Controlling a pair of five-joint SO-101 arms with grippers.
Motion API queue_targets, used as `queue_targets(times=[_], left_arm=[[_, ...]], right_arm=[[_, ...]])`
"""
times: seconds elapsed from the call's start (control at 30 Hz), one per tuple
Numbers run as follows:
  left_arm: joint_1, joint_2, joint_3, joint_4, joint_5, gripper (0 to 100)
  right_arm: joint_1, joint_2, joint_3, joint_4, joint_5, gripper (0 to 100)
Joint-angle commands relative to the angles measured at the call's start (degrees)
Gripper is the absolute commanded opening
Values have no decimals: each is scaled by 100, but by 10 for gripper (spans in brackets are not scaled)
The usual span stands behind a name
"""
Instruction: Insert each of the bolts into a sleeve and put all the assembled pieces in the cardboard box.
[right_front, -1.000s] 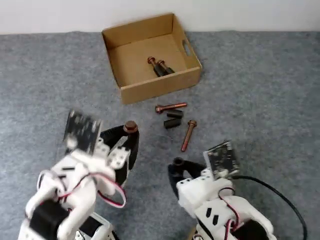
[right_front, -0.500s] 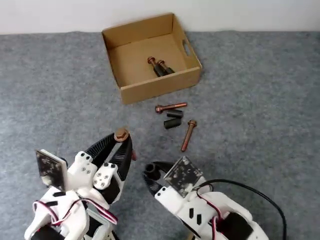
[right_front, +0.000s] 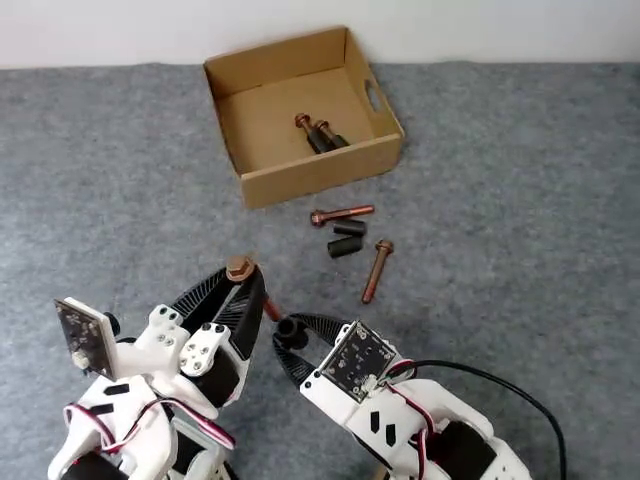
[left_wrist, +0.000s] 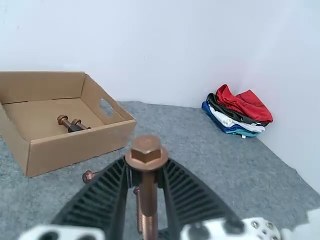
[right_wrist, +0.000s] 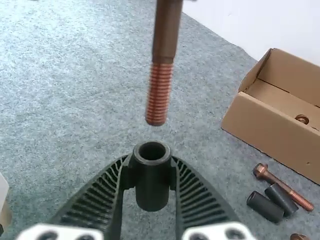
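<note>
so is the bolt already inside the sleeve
No, the threaded tip of the bolt hangs above the open mouth of the sleeve, with a clear gap between them.

No text, label, number or sign can be read anywhere in these views. Any print on the left wrist circuit board (right_front: 82, 335) or the right wrist circuit board (right_front: 357, 360) is too small to tell.
</note>
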Motion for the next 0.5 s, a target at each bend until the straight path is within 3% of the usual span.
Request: queue_targets(times=[0.0,0.47], left_arm=[[149,0,-48,9,35,5],[404,-9,312,9,-167,5]], right_arm=[[-66,-48,-255,-119,62,8],[-40,-48,-308,-110,62,8]])
